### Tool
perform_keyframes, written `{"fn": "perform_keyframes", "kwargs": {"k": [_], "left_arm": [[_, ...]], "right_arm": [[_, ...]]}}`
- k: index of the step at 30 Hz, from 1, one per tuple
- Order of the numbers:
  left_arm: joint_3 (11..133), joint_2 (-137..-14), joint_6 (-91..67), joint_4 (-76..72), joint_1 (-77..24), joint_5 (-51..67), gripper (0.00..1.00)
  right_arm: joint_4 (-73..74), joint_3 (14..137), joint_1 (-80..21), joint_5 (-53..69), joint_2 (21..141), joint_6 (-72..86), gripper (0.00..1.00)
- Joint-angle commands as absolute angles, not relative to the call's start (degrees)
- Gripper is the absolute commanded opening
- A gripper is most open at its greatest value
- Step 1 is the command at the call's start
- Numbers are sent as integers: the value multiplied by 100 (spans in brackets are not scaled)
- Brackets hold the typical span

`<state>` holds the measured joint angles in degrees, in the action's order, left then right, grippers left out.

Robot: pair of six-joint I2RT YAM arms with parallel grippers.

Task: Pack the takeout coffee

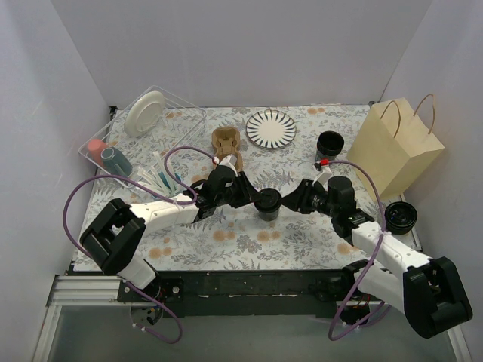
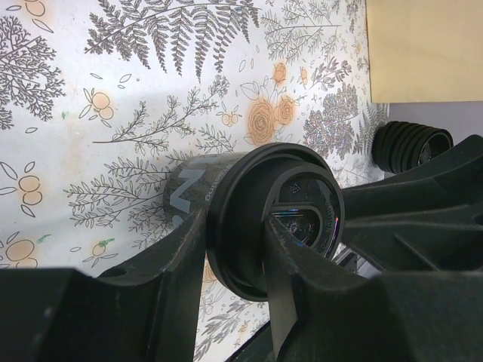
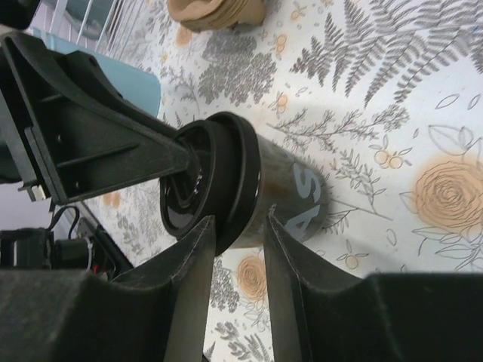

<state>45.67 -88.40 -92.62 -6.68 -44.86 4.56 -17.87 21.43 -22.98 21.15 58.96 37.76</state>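
Note:
One takeout coffee cup (image 1: 267, 202) stands upright mid-table, dark with a round black lid (image 2: 302, 204) and pale lettering on its side (image 3: 302, 204). My left gripper (image 1: 249, 194) comes in from the left and is shut on its lid rim, one finger (image 2: 290, 256) across the lid top and the other against the wall below. My right gripper (image 1: 291, 200) is open at the cup's right side, its fingertips (image 3: 202, 230) level with the lid edge and upper wall, gripping nothing. A second dark cup (image 1: 330, 143) stands at the back right by the bag.
A tan paper bag (image 1: 396, 147) stands at the right. A black ribbed round item (image 1: 400, 217) sits by my right arm. At the back are a striped plate (image 1: 271, 128), a brown cardboard carrier (image 1: 226, 143) and a clear rack (image 1: 177, 102) with dishes and a light-blue cup (image 1: 115, 158).

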Motion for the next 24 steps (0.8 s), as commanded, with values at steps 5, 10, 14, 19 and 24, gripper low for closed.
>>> {"fn": "perform_keyframes", "kwargs": {"k": [5, 10, 14, 19, 24], "left_arm": [[4280, -9132, -9114, 1336, -4649, 70, 29], [4350, -9070, -9114, 1389, -4684, -123, 29], [4394, -9132, -9132, 1398, -4711, -114, 29], [4465, -9281, -9105, 1398, -4728, -132, 29], [4553, -9404, -9070, 1433, -4729, -132, 29]], "right_arm": [[-1459, 2496, -2241, 2812, 5739, 3885, 44], [-1459, 2330, -2250, 2637, 5695, 3894, 45], [-1818, 2128, -2232, 2496, 5704, 4060, 42], [-2179, 1986, -2189, 2277, 5827, 4148, 38], [-2346, 1811, -2180, 2162, 5968, 4175, 35]]}}
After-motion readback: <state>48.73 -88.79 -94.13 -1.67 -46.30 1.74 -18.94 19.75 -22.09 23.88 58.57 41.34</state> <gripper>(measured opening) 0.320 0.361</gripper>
